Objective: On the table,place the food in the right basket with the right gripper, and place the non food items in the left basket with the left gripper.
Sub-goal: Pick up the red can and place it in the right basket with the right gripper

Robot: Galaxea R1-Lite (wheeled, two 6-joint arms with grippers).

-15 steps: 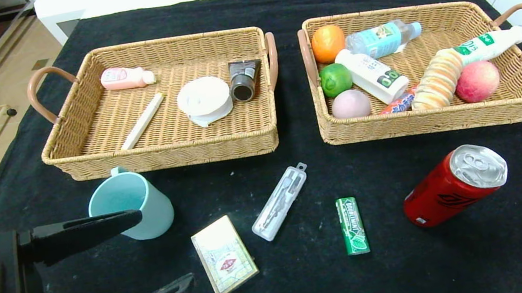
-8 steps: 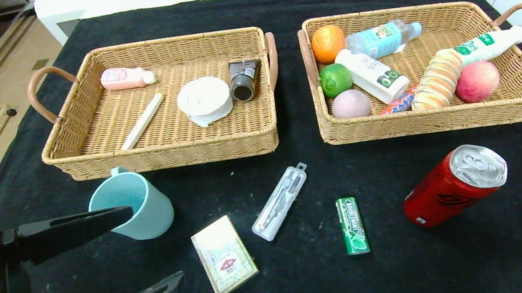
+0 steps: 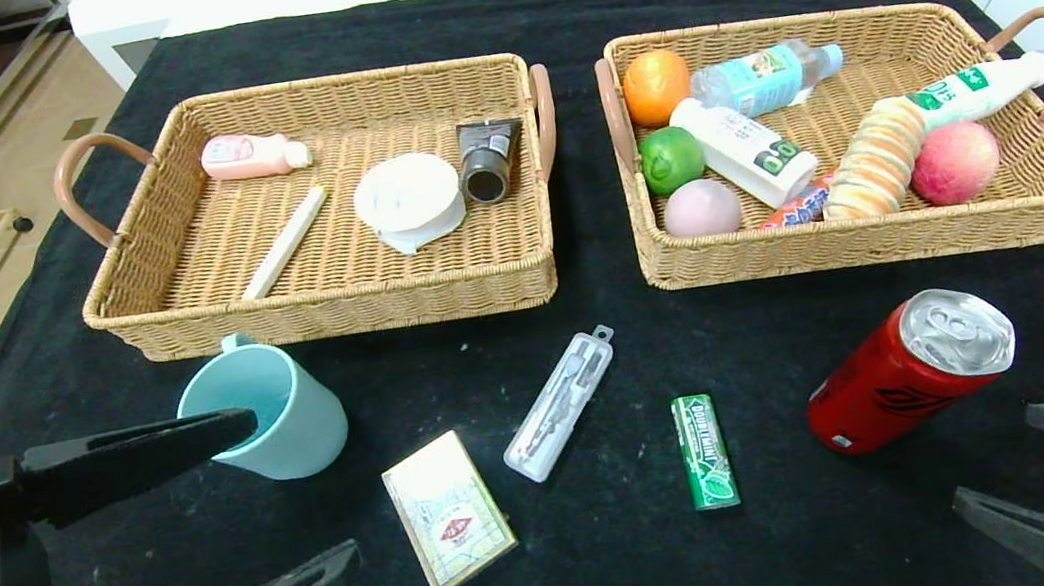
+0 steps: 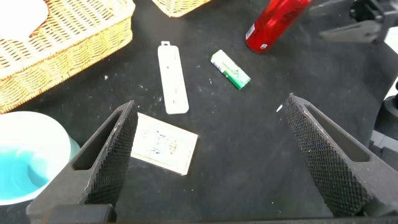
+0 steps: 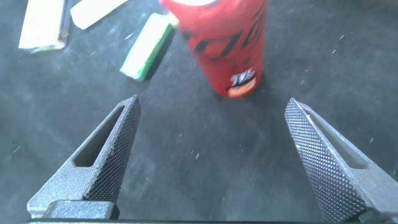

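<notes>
In the head view the change sits at the lower right of the frame: the right hand (image 3: 1038, 457), absent a second ago and only a fingertip at the edge half a second ago, has now pushed in with its fingers spread wide and nothing between them, aimed toward the red can (image 3: 911, 371) standing on the counter (image 3: 619, 573) just in front of the right basket (image 3: 868, 242); the left hand (image 3: 292, 500), at the lower left, has slid a little back toward the frame's edge, also spread and empty, its upper finger crossing the blue cup (image 3: 265, 412); the card box (image 3: 448, 511), the clear case (image 3: 562, 404) and the green gum pack (image 3: 704, 451) lie where they were, as do both baskets' contents, the left basket (image 3: 322, 309) included. In the left wrist view the left hand (image 4: 208, 155) gapes over the card box (image 4: 163, 143), the cup (image 4: 31, 162) at the lower left. In the right wrist view the right hand (image 5: 214, 158) frames the can (image 5: 227, 43) at the top centre, well short of it; my reading is that the can is next, with 5 items left on the counter.
</notes>
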